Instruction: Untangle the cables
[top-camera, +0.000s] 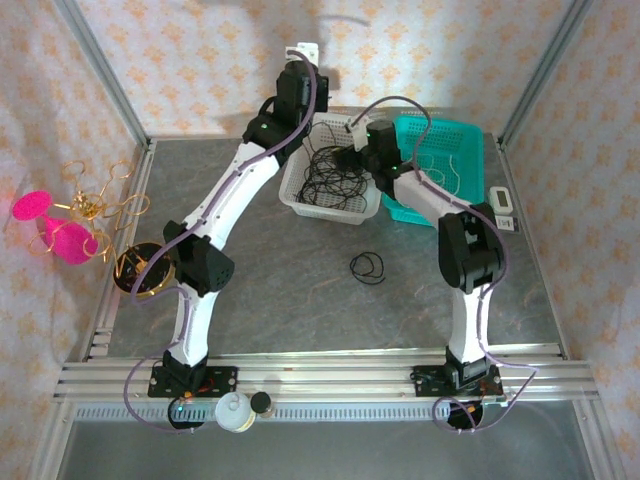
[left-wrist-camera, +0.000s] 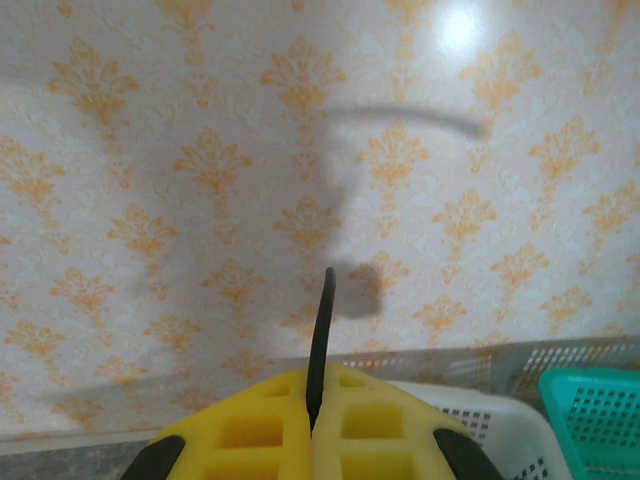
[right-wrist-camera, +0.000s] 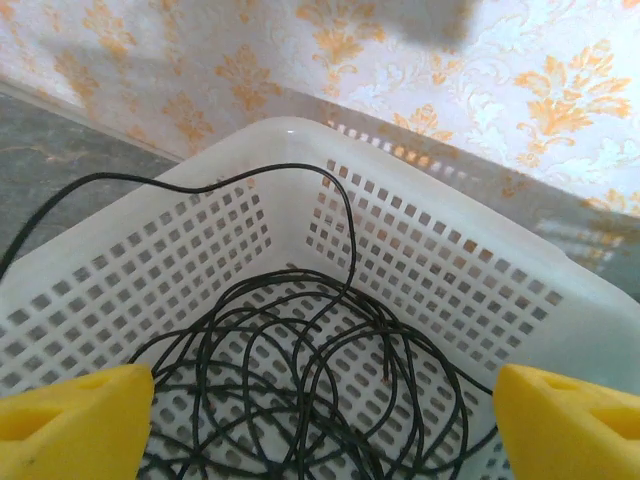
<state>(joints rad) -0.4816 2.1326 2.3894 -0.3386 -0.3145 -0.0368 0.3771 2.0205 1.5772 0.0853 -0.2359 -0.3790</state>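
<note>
Two robot arms work at a grey worktop (top-camera: 290, 300). A white basket (top-camera: 296, 203) sits at the middle of the far edge and holds a loose heap of black cables (top-camera: 335, 180). A teal basket (top-camera: 468, 140) stands just beside it toward the far right corner, with what looks like thin pale cord (top-camera: 445, 165) inside. One small black loop (top-camera: 367, 266) lies alone on the bare worktop, near its centre.

The cables look thin, light and limp, with loops overlapping loosely rather than knotted tight. They would probably slide over one another easily, yet a pull on one loop may drag its neighbours along. A free end, or an outer loop at the heap's edge, seems the best place to pinch.

The right hand (right-wrist-camera: 320, 430) hovers over the white basket with its yellow fingers (right-wrist-camera: 70, 420) spread wide. It holds nothing, and the cables lie below the gap. The left hand (left-wrist-camera: 312, 420) is raised toward the back wall (left-wrist-camera: 200, 150), pads pressed together on a single black strand (left-wrist-camera: 322, 320) that stands up from the seam. Where that strand leads I cannot tell.
</note>
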